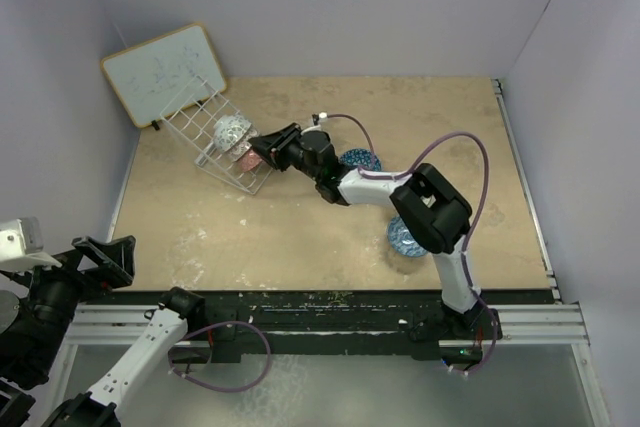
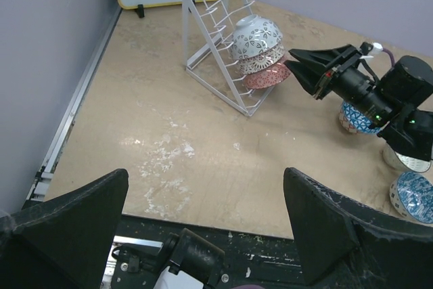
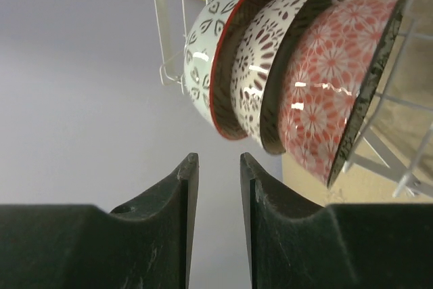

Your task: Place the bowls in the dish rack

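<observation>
The right gripper, jaws slightly apart and empty, hangs just short of three bowls standing on edge in the dish rack, whose wires hold them upright; the left gripper sits wide open, idle.

I saw a tan table, scuffed white toward its near edge. The dish rack stood on it at the back left, with a wood-framed whiteboard propped just behind. To the right sat the near blue bowl, the pale bowl just beside it, and the far blue bowl.
</observation>
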Robot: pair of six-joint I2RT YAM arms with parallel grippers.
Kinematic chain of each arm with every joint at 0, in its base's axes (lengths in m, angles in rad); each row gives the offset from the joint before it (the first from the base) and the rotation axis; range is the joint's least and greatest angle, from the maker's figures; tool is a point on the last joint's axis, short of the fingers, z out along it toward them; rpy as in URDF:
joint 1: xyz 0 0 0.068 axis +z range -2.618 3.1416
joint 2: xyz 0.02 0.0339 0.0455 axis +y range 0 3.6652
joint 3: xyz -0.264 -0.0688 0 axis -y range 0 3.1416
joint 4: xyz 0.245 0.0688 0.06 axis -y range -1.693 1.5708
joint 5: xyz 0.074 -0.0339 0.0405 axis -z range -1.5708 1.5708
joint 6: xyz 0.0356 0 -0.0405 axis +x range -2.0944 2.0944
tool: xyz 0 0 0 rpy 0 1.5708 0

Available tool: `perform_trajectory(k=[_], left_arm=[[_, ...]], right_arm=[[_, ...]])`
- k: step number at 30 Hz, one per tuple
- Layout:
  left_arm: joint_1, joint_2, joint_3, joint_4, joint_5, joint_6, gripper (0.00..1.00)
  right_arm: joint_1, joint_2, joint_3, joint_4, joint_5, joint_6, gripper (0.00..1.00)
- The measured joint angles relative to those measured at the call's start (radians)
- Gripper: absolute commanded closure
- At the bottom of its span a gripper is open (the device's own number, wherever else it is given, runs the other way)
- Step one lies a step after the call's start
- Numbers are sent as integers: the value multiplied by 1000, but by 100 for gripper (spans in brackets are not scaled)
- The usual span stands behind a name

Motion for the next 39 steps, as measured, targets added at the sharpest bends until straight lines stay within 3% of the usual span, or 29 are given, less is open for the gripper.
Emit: perform_trajectory(k=[8,11,14,19,24,30,39], left_arm=[[0,-2,-10,2,0,0,1],[0,-2,-10,4,0,0,1],[0,-2,-10,9,0,0,1],[0,-2,-12,23,-2,0,1],[0,-2,-20,37,-3,0,1],[0,-2,-27,47,-3,0,1],[-6,-2,-41,52,-14,0,1]], right_arm=[[0,-235,-137,-129,14,-162,39],[0,-358,-169,-233,50,-279,35],[-1,-480,-195,-344,114,-409,22],[-2,-550,-127,-578,243,-636,8],[-8,-472,4,-837,377,-835,6],[-16,-318,96,-1061,487,-1002,10],[-41,-158,130,-1206,529,-1094,24]])
